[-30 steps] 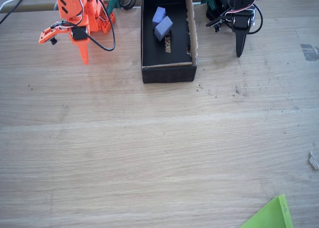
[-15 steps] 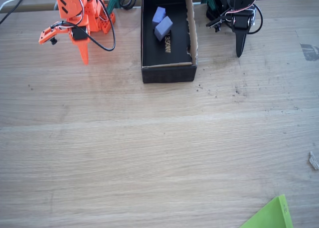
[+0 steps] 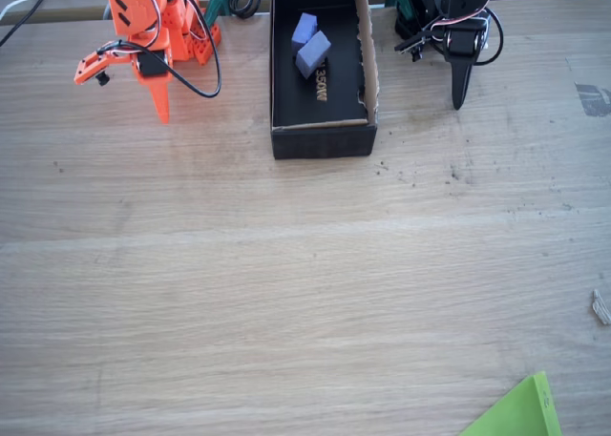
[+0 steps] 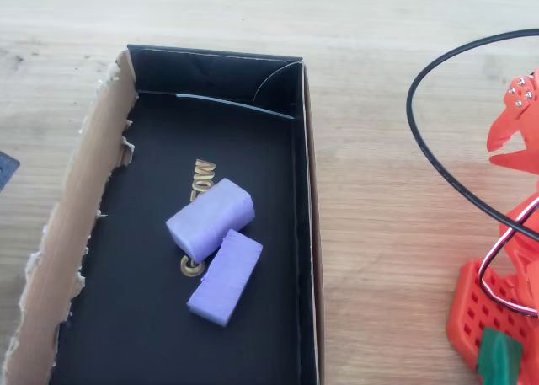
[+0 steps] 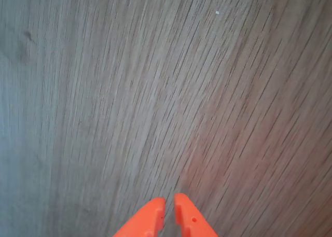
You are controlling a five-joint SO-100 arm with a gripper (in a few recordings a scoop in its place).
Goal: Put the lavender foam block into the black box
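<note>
Bare table (image 3: pixel 286 293); jaws closed, empty.

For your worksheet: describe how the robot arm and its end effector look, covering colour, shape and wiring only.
The arm is bright orange plastic, built from blocky segments, with black cables looping around it and thin red and white wires alongside. Its end effector has two orange fingers that taper to blunt, rounded tips. In the overhead view, one orange plate near the base has a grid of small holes.
</note>
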